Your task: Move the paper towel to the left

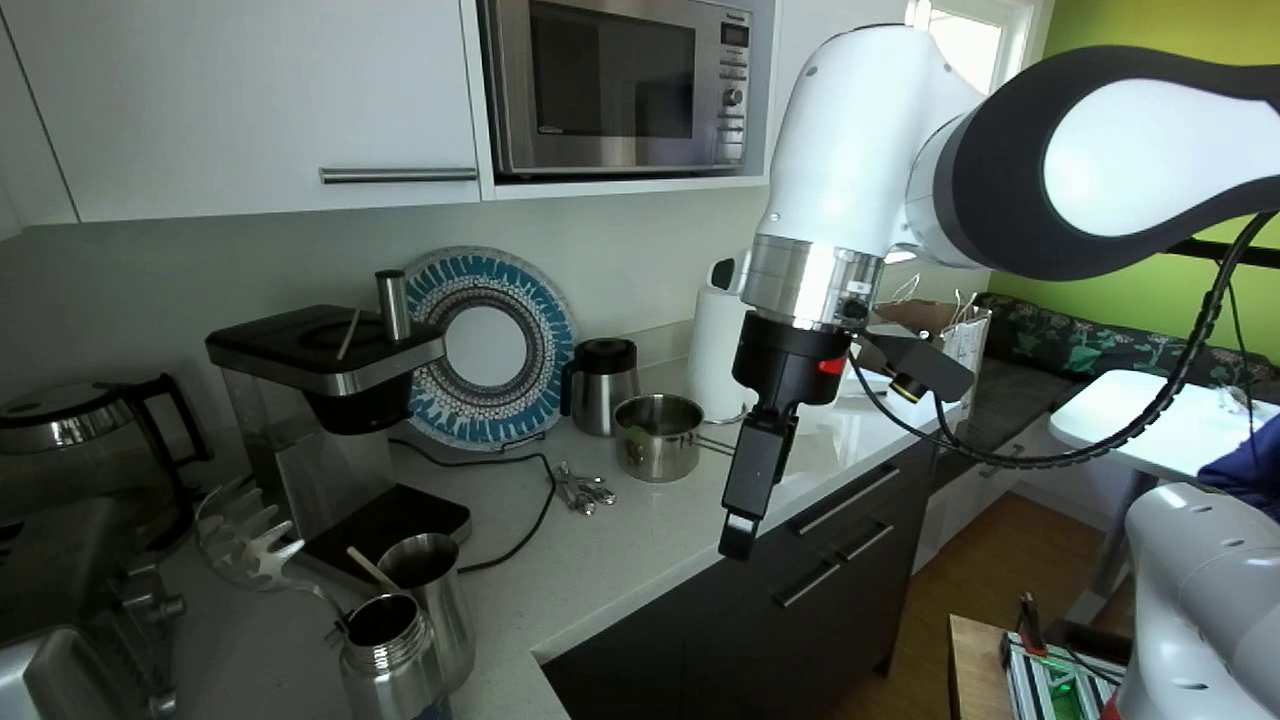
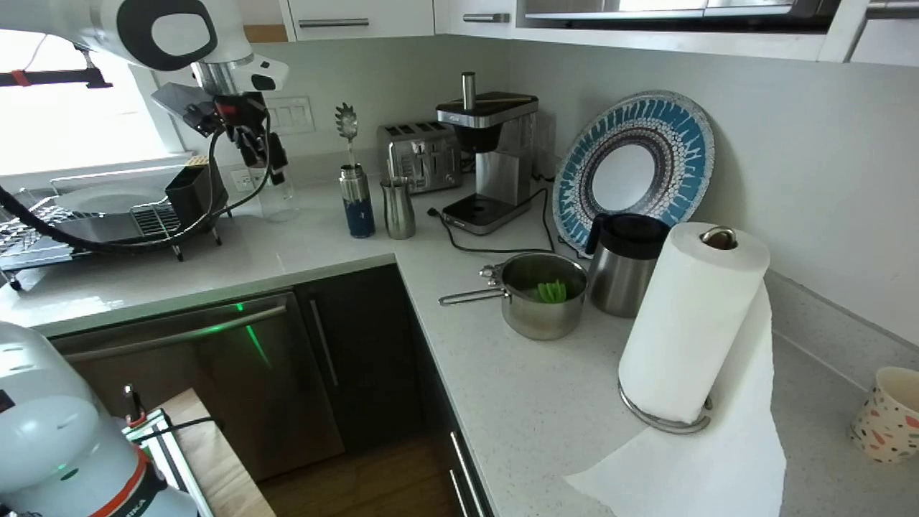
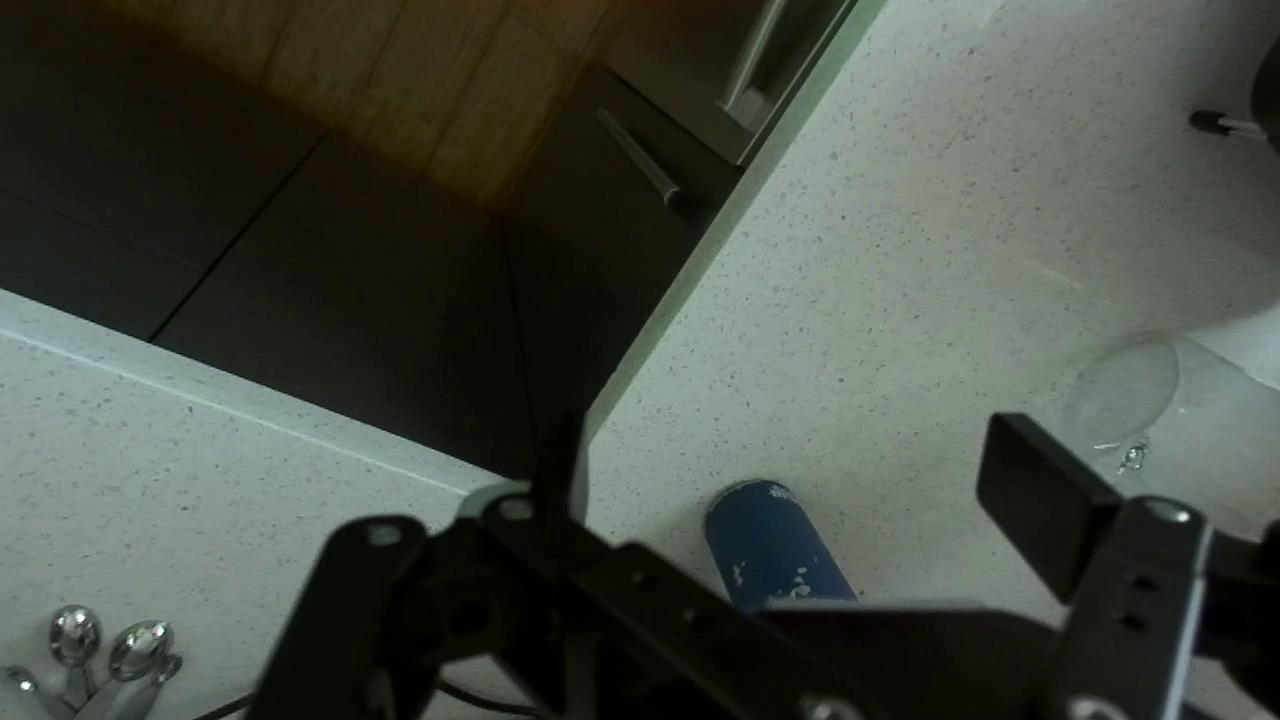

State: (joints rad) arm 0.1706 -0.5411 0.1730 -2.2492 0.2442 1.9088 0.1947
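Crossing the counter (image 2: 517,409) high looks the best start for the arm (image 1: 850,130). The paper towel (image 2: 689,323) stands on that surface, a loose sheet (image 2: 718,474) trailing from it; the sheet could drag, so lifting probably beats sliding. Coming down from above should spare the steel jug (image 2: 623,280) and the pot (image 2: 540,319) nearby. The gripper (image 3: 785,450) hangs empty, well apart from the paper towel, jaws spread wide; straddling so fat a roll may not work, and pinching the metal loop (image 2: 724,233) at its top seems surer.

Wrist view is dim, hand (image 3: 790,455) partly blurred | window (image 2: 72,118) beyond it glares white in an exterior view | cabinets (image 3: 340,300) below look near-black
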